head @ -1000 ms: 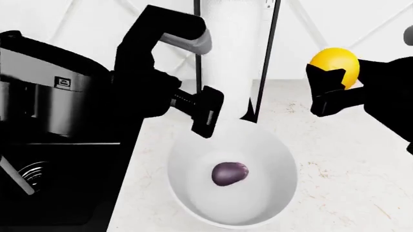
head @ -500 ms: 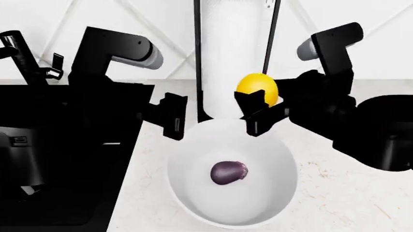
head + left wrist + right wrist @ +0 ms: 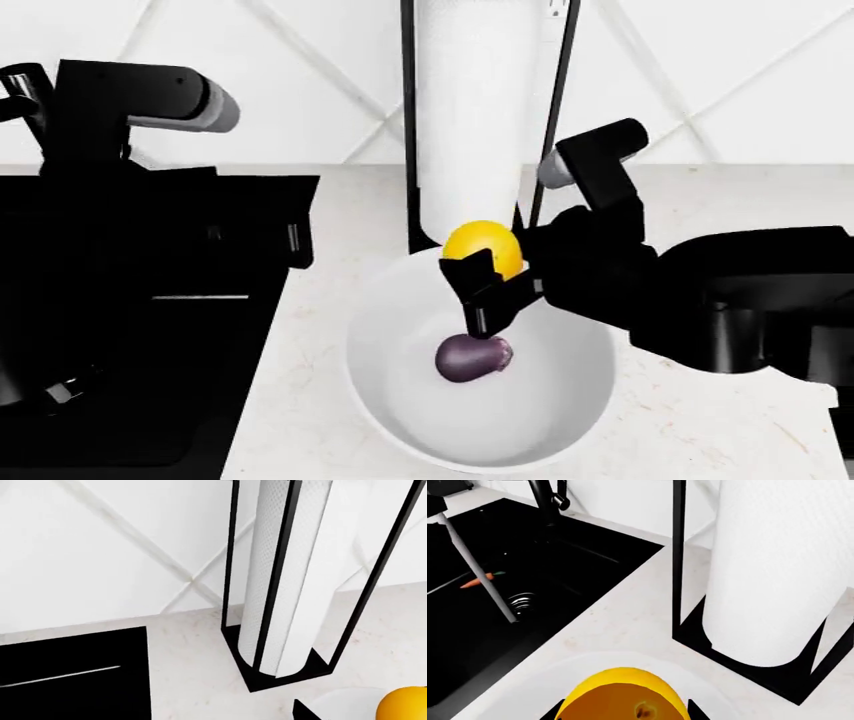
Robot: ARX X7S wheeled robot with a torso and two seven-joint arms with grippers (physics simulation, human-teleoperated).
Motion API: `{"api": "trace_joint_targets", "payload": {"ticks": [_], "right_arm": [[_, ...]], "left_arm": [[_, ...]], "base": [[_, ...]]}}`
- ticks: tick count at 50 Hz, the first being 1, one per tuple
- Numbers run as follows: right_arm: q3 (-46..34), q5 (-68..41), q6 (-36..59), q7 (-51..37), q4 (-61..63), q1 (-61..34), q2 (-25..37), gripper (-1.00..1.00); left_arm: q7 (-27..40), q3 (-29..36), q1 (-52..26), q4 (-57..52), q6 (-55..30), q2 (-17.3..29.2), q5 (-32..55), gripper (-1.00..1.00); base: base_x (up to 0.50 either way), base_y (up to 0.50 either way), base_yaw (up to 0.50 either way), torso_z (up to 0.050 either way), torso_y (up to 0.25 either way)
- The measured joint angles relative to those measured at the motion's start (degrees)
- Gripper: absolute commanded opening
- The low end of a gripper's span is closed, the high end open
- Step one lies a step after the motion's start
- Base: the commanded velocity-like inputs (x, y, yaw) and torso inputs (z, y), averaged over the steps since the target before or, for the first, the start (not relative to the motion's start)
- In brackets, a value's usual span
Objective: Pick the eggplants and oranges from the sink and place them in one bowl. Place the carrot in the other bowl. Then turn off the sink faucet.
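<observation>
The white bowl (image 3: 400, 400) sits nearest on the pale marbled worktop (image 3: 747, 420), just to the right of the black sink (image 3: 134, 400). The dark-purple eggplant (image 3: 474, 358) lies inside it, near the middle of the bowl's floor. Directly above the eggplant and over the bowl's far half, the right gripper (image 3: 483, 285) is clamped around the yellow-orange orange (image 3: 481, 248), its black fingers pressed against either side of the fruit, which hangs clear of the bowl and the eggplant. In the right wrist view the orange (image 3: 624, 695) fills the near foreground between the two fingers, with the bowl's white rim (image 3: 514, 690) curving beneath it.

Past the bowl stands a paper towel roll (image 3: 467, 110) in a black wire-frame holder (image 3: 407, 120), its base close behind the bowl's far rim. In the sink, the carrot (image 3: 484, 579) lies on the basin floor near the round ringed drain (image 3: 524, 601), with a thin grey bar (image 3: 477, 565) slanting down in front of them. The black faucet (image 3: 547, 502) rises at the sink's far edge.

The left arm (image 3: 147, 110) reaches over the sink; its gripper seems to be the dark shape at the basin's right edge, but against the black I cannot tell how its jaws stand.
</observation>
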State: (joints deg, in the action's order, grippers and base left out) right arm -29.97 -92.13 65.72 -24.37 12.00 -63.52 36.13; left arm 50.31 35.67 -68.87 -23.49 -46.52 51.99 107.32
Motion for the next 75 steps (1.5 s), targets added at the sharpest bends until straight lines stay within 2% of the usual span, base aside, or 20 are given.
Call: {"api": "trace_joint_targets", "payload": {"ticks": [19, 26, 27, 47, 61, 68, 75], "right_arm": [[-2.5, 1.1, -0.2, 1.5, -2.5, 2.1, -1.7, -1.00], [-3.0, 1.0, -0.2, 1.4, -2.6, 2.7, -1.8, -1.00], [-3.0, 1.0, -0.2, 1.4, -2.6, 2.7, -1.8, 1.00], [-2.8, 2.3, -1.2, 2.4, -1.9, 2.5, -1.5, 1.00], [-0.4, 1.0, -2.1, 0.0, 0.8, -0.8, -0.3, 1.00], [2.2, -0.1, -3.0, -2.8, 3.7, -2.8, 2.0, 1.00], [7.6, 1.8, -6.6, -6.8, 9.4, -0.6, 7.6, 1.00]], "left_arm": [[-3.9, -2.4, 4.8, -2.0, 1.8, 6.0, -0.9, 1.00], [-4.4, -2.4, 5.4, -2.2, 1.9, 6.4, -1.2, 1.00], [-4.3, -2.4, 5.4, -2.2, 1.9, 6.3, -1.2, 1.00], [-2.3, -0.9, 4.1, -1.5, 1.4, 3.1, -1.8, 1.00], [-1.9, -0.5, 3.2, -1.0, 1.1, 2.1, -1.9, 1.00], [-2.3, -0.7, 3.4, -1.1, 1.3, 2.5, -2.0, 1.00], [-2.5, -1.0, 4.0, -1.7, 1.8, 2.7, -2.9, 1.00]], "base": [[0.00, 0.00, 0.00, 0.000, 0.000], [0.00, 0.00, 0.00, 0.000, 0.001], [0.00, 0.00, 0.00, 0.000, 0.000], [0.00, 0.00, 0.00, 0.000, 0.000], [0.00, 0.00, 0.00, 0.001, 0.000], [0.00, 0.00, 0.00, 0.000, 0.000], [0.00, 0.00, 0.00, 0.000, 0.000]]}}
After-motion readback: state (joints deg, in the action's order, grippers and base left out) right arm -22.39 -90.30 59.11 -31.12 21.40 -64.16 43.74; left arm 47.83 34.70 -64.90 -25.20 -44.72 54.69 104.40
